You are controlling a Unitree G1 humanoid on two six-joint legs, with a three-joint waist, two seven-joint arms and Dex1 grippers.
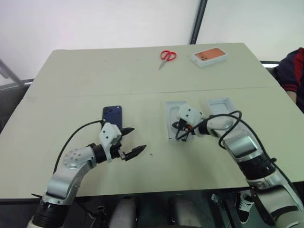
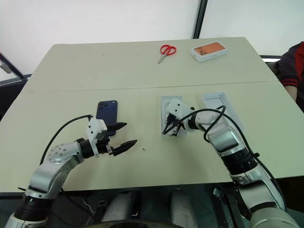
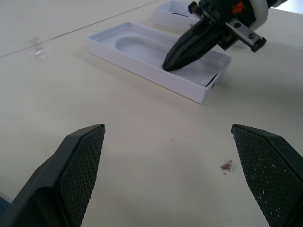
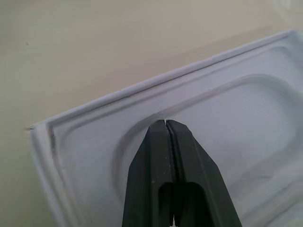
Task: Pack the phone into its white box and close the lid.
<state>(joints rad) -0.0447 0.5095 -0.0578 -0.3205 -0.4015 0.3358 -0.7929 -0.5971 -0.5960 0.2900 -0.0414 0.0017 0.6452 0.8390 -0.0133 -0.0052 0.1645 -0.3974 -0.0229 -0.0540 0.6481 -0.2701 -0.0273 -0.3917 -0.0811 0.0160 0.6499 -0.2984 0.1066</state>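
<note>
The dark blue phone [image 1: 112, 115] lies back up on the table, just beyond my left gripper [image 1: 135, 140], which is open and holds nothing. To its right sits the white box [image 2: 164, 102], with a white insert [image 3: 142, 47] with an oval recess lying in it. My right gripper [image 2: 165, 132] is shut, and its tip sits at the near edge of that recess [image 4: 142, 127]. A second shallow white tray, the lid [image 1: 221, 105], lies open side up just right of the box.
Red-handled scissors [image 1: 167, 56] and an orange-topped box [image 1: 209, 56] lie at the table's far side. A person's sleeve [image 1: 295, 71] shows at the right edge. A small crumb [image 3: 227, 165] lies on the table near my left gripper.
</note>
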